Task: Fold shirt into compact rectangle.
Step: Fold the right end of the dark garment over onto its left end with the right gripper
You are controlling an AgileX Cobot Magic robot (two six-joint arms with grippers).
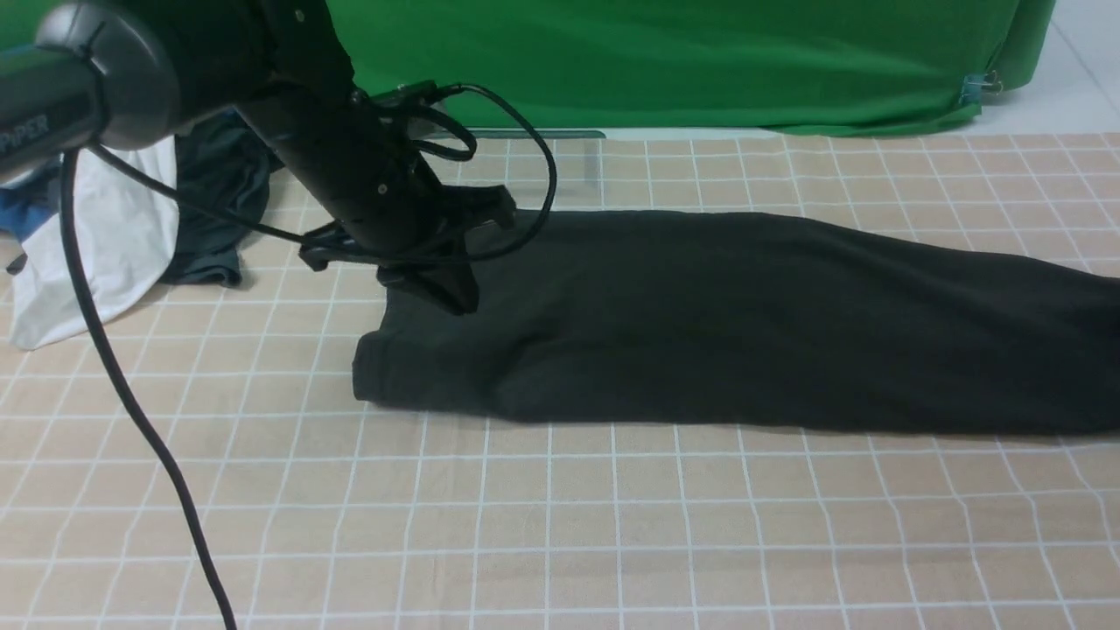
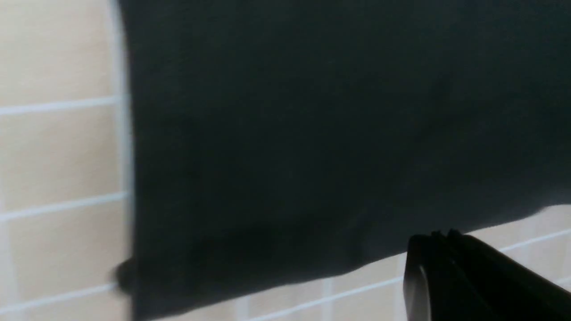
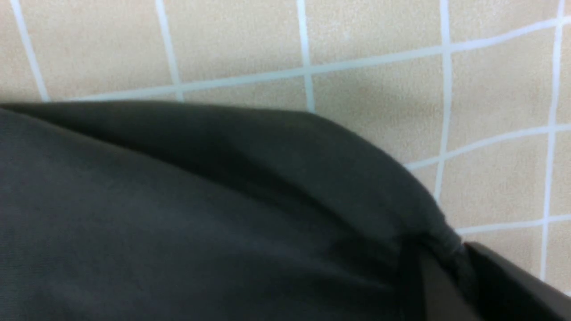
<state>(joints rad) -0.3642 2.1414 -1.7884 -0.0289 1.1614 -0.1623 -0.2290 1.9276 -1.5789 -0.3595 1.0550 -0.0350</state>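
The left arm [image 1: 350,166] is a thick matte black tube in the front view's upper left. It has a rounded dark grey joint cap [image 1: 114,70], white "PiPER" lettering [image 1: 22,131], small pale screws [image 1: 382,187] and looping black cables [image 1: 131,402]. The left gripper [image 1: 442,293] is black too.

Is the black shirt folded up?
Partly folded: the large black cotton shirt lies as a long narrow band, sleeves hidden, not yet a compact rectangle.

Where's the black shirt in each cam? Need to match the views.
Front: shirt lies across the middle, running off the right edge.
Left wrist: shirt fills most of the picture, close up.
Right wrist: shirt covers over half, rounded edge showing.
Shared landmark: beige grid tablecloth under it.
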